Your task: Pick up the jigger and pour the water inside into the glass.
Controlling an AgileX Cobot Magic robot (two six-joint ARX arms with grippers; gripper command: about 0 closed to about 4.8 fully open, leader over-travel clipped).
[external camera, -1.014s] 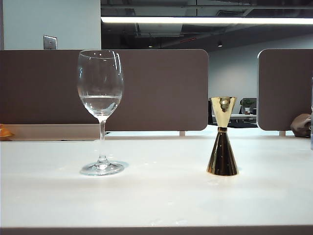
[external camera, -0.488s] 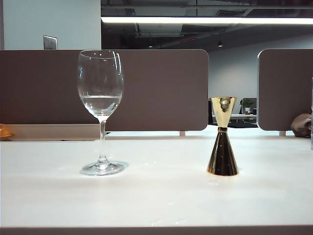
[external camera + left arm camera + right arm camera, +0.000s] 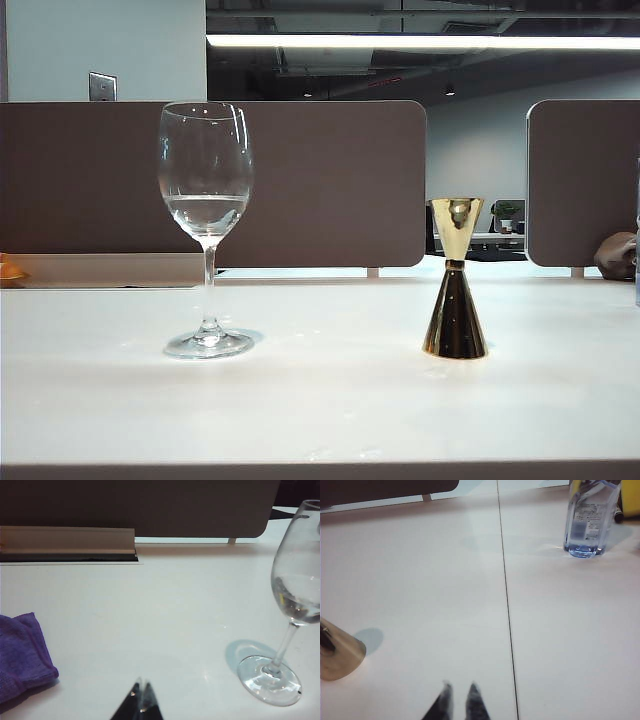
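A white table (image 3: 330, 400) is seen spread under everything, with brown partition panels (image 3: 320, 180) standing along its far edge. In the exterior view neither arm is seen. The glass (image 3: 206, 225) is seen standing upright on its round foot on the left part of the table, with water (image 3: 206, 212) held in the lower part of its bowl. In the left wrist view the left gripper (image 3: 141, 700) is seen low over the table with its two dark fingertips pressed together and nothing between them; the glass (image 3: 290, 610) is placed ahead of it and off to its right side, well apart from the tips. A purple cloth (image 3: 22, 655) is seen lying on the table to the other side of the left gripper, near it but not touching. A clear plastic bottle (image 3: 587, 517) is seen standing far ahead of the right gripper (image 3: 460, 700), off to its right. The jigger (image 3: 456, 280) is seen upright on its wider, darker cone on the right part of the table, well apart from the glass. In the right wrist view the right gripper is seen with its fingertips held a narrow gap apart and nothing gripped; the jigger (image 3: 337, 652) is placed just ahead of it on its left side, cut by the picture edge, untouched.
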